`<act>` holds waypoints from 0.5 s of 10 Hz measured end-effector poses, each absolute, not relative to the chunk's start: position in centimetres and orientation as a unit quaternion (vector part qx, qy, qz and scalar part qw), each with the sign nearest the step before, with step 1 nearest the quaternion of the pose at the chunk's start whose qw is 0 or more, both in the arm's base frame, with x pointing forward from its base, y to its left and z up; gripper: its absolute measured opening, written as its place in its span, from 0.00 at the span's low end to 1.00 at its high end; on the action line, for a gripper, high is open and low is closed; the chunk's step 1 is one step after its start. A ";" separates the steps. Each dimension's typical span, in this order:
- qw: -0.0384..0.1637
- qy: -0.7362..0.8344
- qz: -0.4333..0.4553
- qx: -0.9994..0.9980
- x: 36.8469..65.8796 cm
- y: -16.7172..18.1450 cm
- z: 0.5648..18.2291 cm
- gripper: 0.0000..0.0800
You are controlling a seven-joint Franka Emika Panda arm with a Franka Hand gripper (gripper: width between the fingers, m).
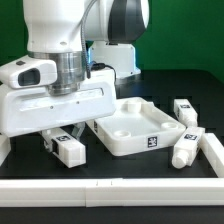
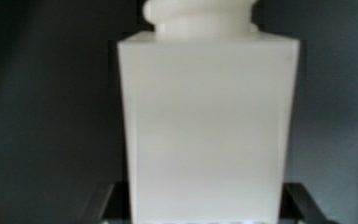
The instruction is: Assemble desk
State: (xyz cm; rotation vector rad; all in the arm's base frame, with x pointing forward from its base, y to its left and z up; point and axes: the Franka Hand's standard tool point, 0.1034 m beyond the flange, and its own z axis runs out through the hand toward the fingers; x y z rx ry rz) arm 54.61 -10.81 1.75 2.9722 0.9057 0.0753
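The arm [image 1: 72, 30] hangs in the upper left of the exterior view, wrist vertical, with the end effector [image 1: 62, 140] pointing straight down at the lower left; its dark fingers [image 2: 101, 202] are clamped on the two sides of a first leg [image 1: 69, 150], low by the black table [image 1: 120, 165]; the tabletop [image 1: 130, 132] lies at centre frame, hollow side and raised rim upward, just beside that leg; a second leg [image 1: 185, 110] and a third leg [image 1: 187, 150] lie at the right.
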 end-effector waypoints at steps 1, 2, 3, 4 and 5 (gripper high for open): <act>0.016 0.291 0.024 0.956 54.6 -10.8 1.7 0.33; 0.016 0.291 0.024 0.956 54.5 -10.8 1.7 0.33; 0.017 0.285 0.025 0.958 54.3 -11.2 1.6 0.33; 0.019 0.244 0.034 0.969 53.0 -13.1 1.4 0.33; 0.007 0.192 0.022 0.981 51.0 -14.8 0.8 0.33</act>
